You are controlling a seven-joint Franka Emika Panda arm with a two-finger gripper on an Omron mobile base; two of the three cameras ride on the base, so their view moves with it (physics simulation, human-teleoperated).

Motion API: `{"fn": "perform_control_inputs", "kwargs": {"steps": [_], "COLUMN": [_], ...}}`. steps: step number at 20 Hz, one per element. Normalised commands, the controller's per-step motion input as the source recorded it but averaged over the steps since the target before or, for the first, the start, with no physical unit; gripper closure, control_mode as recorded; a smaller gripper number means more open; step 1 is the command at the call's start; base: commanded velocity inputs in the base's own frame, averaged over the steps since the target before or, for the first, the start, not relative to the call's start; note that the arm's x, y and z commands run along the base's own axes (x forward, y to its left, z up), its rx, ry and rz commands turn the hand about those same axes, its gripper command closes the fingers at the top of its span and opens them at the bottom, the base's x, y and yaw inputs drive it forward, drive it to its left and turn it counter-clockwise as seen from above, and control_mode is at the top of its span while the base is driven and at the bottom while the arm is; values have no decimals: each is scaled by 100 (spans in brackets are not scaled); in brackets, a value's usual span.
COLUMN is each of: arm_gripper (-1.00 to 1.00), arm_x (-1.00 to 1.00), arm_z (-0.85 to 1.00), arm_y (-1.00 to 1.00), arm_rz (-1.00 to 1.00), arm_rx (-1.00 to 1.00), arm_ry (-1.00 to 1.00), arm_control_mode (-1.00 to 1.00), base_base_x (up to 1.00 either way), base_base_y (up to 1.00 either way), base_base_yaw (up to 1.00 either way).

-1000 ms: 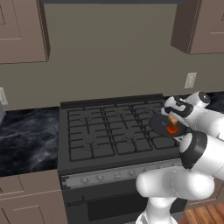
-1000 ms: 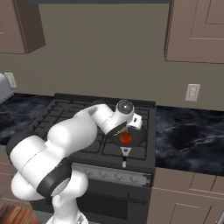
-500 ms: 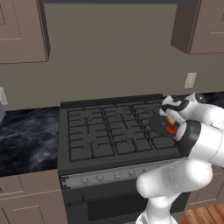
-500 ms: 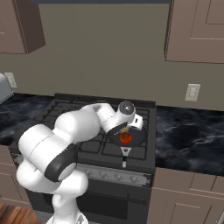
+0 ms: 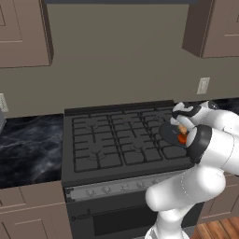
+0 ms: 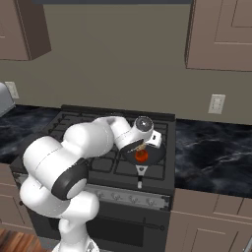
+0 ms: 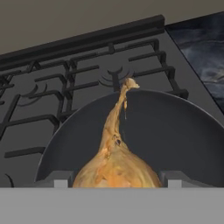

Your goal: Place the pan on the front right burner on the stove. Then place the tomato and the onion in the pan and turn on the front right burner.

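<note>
Onion (image 7: 114, 168): pinched between my two fingertips (image 7: 61, 178), one pad on each flank of the bulb, low in the hand view. Its long axis runs away from my palm; the thin, dry tip points ahead and a little to one side, toward the back of the stove (image 7: 52, 87).
Gripper (image 6: 141, 145): closed on the onion, hanging just above the pan (image 6: 143, 153); I cannot tell whether the bulb touches the pan floor.
Pan: seated on the front right burner (image 5: 175, 150), round and dark, its rim curving behind the onion in the hand view (image 7: 175, 127). From the right base view its short handle (image 6: 140, 177) points toward the stove's front edge, pale tip outermost.
Tomato (image 6: 141, 156): a red-orange ball already inside the pan, just below my wrist in the right base view and showing as an orange patch (image 5: 182, 138) beside my forearm in the left base view.
Stove: black grates (image 5: 112, 140), a silver knob strip (image 5: 116, 186) along the front, dark oven door beneath.
Surroundings: black marbled counter (image 6: 211, 152) on either side, tan wall with a pale outlet (image 6: 216, 104), brown cabinets (image 6: 221, 34) above.
</note>
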Motion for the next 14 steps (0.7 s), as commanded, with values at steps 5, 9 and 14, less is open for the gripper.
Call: {"fn": "perform_control_inputs", "kwargs": {"steps": [5, 9, 14], "arm_gripper": [100, 100, 100], "arm_x": [0, 0, 0], "arm_z": [-4, 0, -5], "arm_y": [0, 0, 0], "arm_rz": [0, 0, 0], "arm_rx": [0, 0, 0], "arm_ry": [1, 0, 0], "arm_control_mode": [-100, -100, -100], "base_base_x": [0, 0, 0], "base_base_y": [0, 0, 0], "base_base_yaw": [0, 0, 0]}}
